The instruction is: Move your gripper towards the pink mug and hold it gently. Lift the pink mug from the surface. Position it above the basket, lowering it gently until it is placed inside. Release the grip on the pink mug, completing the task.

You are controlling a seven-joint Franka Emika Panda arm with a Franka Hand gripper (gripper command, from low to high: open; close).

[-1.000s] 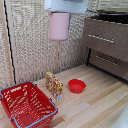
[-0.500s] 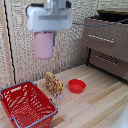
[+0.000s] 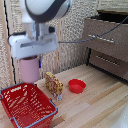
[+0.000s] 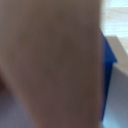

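The pink mug (image 3: pixel 29 69) hangs in the air under my gripper (image 3: pixel 31 59), which is shut on its top; a dark-blue finger shows below the white gripper block. The mug is above the far edge of the red wire basket (image 3: pixel 25 107), which sits on the wooden table at the exterior view's lower left. In the wrist view a blurred pinkish-brown surface, the mug (image 4: pixel 50 65), fills nearly the whole picture, with a dark-blue finger (image 4: pixel 108 55) beside it.
A shallow red bowl (image 3: pixel 76 85) lies on the table to the exterior view's right of the basket. A small yellow-brown box (image 3: pixel 54 85) stands between basket and bowl. A dark wooden drawer unit (image 3: pixel 107 42) stands at the back right.
The arm has carried the mug down and toward the exterior view's left, from high above the table's middle to just above the basket's far edge.
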